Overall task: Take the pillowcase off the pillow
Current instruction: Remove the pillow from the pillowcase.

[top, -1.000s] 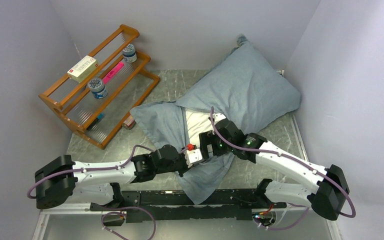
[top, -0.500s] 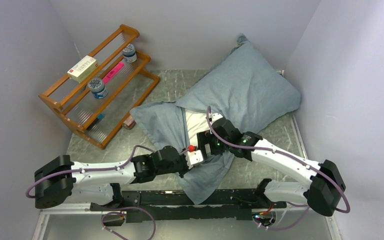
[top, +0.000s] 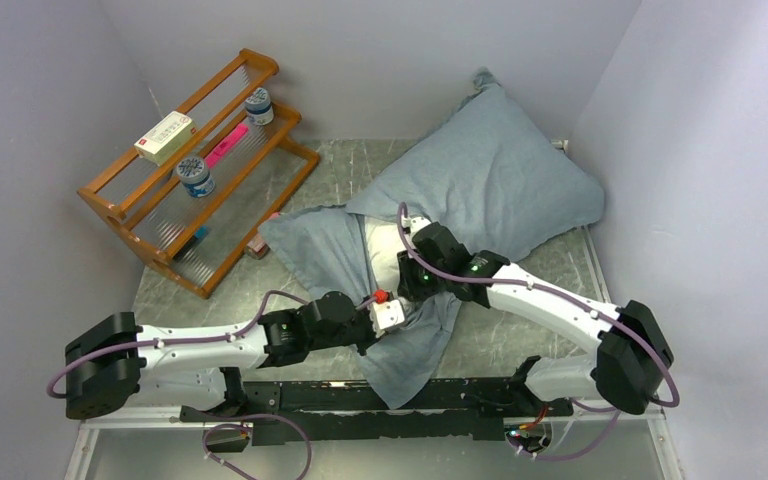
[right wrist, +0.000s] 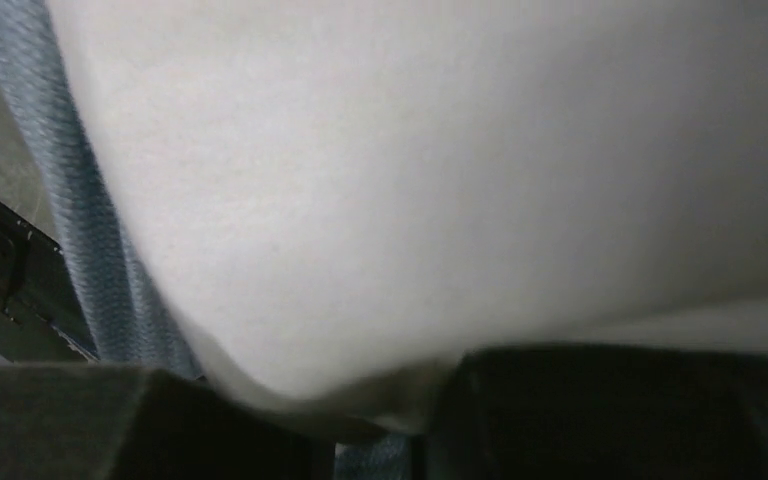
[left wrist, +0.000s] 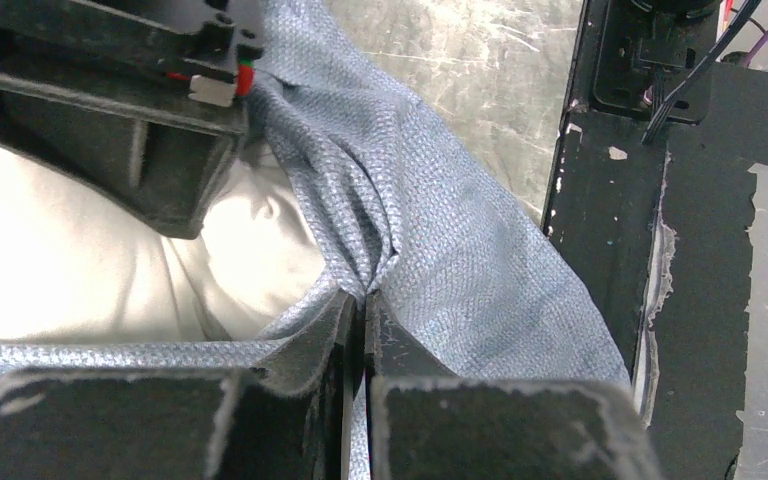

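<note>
The pillowcase (top: 490,180), slate blue-grey, covers most of the pillow and lies at the back right, its open end spread toward the arms. The white pillow (top: 382,245) shows in that opening. My left gripper (top: 392,318) is shut on the pillowcase's near edge; in the left wrist view the cloth (left wrist: 440,220) bunches into my closed left gripper (left wrist: 364,305), with the pillow (left wrist: 80,260) to the left. My right gripper (top: 407,280) presses into the bare pillow. In the right wrist view the white pillow (right wrist: 410,180) fills the frame and a fold of it sits pinched in my right gripper (right wrist: 380,400).
A wooden two-tier rack (top: 110,190) stands at the back left with a box (top: 164,137), two jars (top: 196,175) and a pink item (top: 226,145). Grey walls close in on both sides. A black rail (top: 380,400) runs along the near edge.
My right gripper has moved back and left onto the exposed pillow, and its jaws have closed on it. The left gripper has kept its hold on the pillowcase edge.
</note>
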Motion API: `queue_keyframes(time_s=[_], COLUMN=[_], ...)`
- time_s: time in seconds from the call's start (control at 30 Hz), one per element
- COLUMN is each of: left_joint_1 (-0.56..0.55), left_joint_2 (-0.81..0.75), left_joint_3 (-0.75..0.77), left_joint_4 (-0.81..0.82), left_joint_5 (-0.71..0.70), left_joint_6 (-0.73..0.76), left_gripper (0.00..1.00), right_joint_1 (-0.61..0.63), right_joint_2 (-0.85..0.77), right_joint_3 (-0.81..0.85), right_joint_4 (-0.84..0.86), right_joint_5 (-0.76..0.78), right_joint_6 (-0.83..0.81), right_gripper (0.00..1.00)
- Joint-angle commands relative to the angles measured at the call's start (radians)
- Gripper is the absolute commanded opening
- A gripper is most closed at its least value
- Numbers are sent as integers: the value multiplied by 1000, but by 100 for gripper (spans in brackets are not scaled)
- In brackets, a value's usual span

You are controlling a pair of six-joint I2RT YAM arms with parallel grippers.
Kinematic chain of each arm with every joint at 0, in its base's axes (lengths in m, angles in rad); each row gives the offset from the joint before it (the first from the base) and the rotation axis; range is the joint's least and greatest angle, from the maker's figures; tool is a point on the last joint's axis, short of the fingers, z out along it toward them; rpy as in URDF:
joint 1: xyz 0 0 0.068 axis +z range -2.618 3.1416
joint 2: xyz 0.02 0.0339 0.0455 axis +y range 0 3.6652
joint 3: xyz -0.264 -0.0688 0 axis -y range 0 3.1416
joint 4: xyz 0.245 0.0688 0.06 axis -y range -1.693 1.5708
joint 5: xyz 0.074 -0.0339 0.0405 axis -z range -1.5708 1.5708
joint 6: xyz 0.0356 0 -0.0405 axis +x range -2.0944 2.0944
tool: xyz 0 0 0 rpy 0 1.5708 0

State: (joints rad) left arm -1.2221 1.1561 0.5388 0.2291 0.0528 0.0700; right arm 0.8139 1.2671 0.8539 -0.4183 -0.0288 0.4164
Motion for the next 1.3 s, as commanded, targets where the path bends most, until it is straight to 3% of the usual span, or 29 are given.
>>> queue_keyframes(time_s=[0.0, 0.1, 0.3, 0.47, 0.67, 0.83, 1.03, 1.27], left_joint_1=[-56, -58, -59, -59, -59, -59, -59, -59], left_joint_2=[-12, -19, -35, -4, 7, -52, -86, -62], left_joint_3=[-5, -3, -20, -69, -63, -36, 35, 92], left_joint_4=[-48, -51, -30, 87, 97, 71, 81, 79], left_joint_5=[179, 177, 125, 110, 93, 28, -4, -76], left_joint_6=[-50, -49, -37, -37, -26, -26, -38, 15], left_gripper=[8, 8, 7, 5, 6, 20, 54, 66], right_joint_1=[6, -3, -55, -109, -159, -165, -165, -164], right_joint_2=[48, 69, 78, 45, 14, 41, 38, 16], right_joint_3=[122, 163, 195, 124, 132, 138, 52, 30], right_joint_4=[297, 323, 431, 640, 703, 697, 727, 696], right_joint_5=[-148, -171, -231, -261, -238, -289, -329, -338], right_joint_6=[-12, -18, -12, 54, 56, 38, 67, 39], right_gripper=[18, 0, 0, 0, 0, 0, 0, 0])
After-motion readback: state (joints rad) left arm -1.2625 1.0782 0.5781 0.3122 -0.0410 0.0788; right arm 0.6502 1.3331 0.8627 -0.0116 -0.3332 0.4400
